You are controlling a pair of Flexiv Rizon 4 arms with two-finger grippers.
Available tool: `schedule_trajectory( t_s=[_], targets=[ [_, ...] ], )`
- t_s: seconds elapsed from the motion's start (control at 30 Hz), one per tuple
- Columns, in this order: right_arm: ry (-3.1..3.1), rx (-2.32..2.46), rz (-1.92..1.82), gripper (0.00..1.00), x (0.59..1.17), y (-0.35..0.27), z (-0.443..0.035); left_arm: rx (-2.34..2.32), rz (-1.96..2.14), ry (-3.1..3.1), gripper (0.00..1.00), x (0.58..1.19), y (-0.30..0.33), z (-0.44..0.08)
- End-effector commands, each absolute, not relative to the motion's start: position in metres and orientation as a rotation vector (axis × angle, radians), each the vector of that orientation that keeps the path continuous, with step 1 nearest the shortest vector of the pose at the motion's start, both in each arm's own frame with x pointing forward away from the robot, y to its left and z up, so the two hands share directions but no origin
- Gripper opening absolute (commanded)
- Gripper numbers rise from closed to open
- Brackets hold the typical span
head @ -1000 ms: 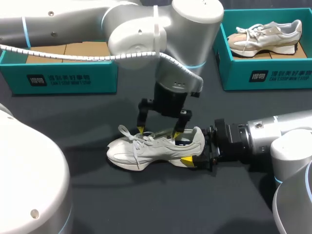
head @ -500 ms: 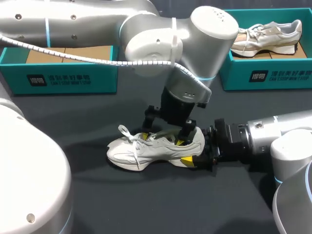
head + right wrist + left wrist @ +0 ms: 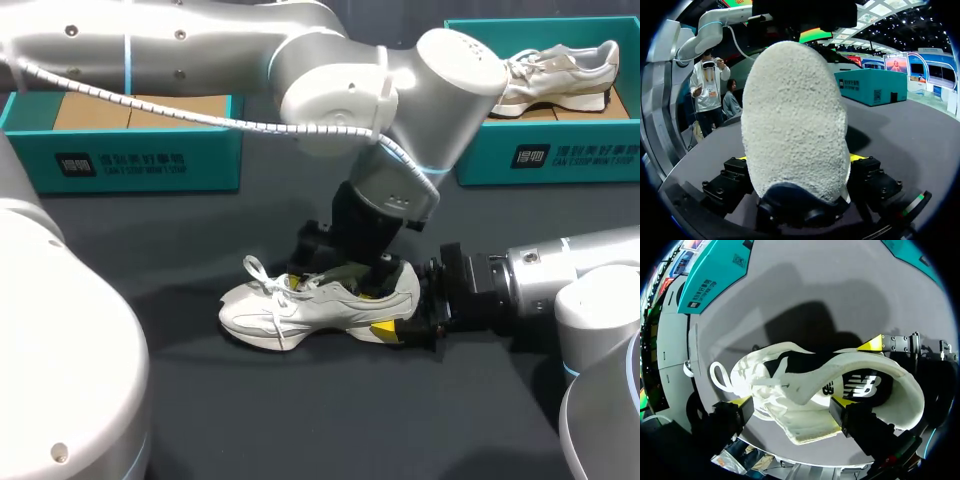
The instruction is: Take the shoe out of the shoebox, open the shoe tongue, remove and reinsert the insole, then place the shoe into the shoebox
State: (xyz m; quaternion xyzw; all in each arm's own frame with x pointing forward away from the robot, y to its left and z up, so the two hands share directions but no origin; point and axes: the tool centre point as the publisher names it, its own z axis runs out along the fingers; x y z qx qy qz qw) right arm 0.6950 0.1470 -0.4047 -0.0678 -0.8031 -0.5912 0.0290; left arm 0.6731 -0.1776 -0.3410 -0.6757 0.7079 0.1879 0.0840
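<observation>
Over the last second the left jaws, spread wide, drop from above the shoe (image 3: 320, 303) into its mouth, while the right jaws pinch its heel on the worktop (image 3: 260, 420), so opening the shoe up seems to be starting.

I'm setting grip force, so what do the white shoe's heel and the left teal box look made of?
White shoe: the heel looks like matte, napped suede or a fuzzy textile, going by its pebbly, fibrous surface in the right wrist view. Left teal box: probably cardboard, with smooth teal print outside and plain brown board inside.
</observation>
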Motion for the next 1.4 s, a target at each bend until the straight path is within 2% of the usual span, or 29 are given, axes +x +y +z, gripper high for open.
schedule_trajectory(
  t_s=[0.03, 0.57, 0.73, 1.03, 1.2, 1.33, 1.4],
  targets=[
    [-2.480, -0.211, -1.819, 0.00, 0.694, 0.149, -0.405, -2.018, 0.583, 2.103, 1.00, 0.677, -0.175, -0.344],
    [-2.480, -0.211, -1.819, 0.00, 0.694, 0.149, -0.405, -2.018, 0.647, 2.073, 1.00, 0.680, -0.152, -0.340],
    [-2.480, -0.211, -1.819, 0.00, 0.694, 0.149, -0.405, -2.037, 0.638, 2.071, 0.90, 0.680, -0.147, -0.337],
    [-2.480, -0.211, -1.819, 0.00, 0.694, 0.149, -0.405, -2.045, 0.603, 2.091, 0.86, 0.679, -0.144, -0.324],
    [-2.480, -0.211, -1.819, 0.00, 0.694, 0.149, -0.405, -2.041, 0.586, 2.101, 0.81, 0.679, -0.148, -0.319],
    [-2.480, -0.211, -1.819, 0.00, 0.694, 0.149, -0.405, -2.032, 0.576, 2.112, 0.74, 0.678, -0.151, -0.318],
    [-2.480, -0.211, -1.819, 0.00, 0.694, 0.149, -0.405, -2.032, 0.566, 2.124, 0.76, 0.678, -0.153, -0.317]
  ],
)
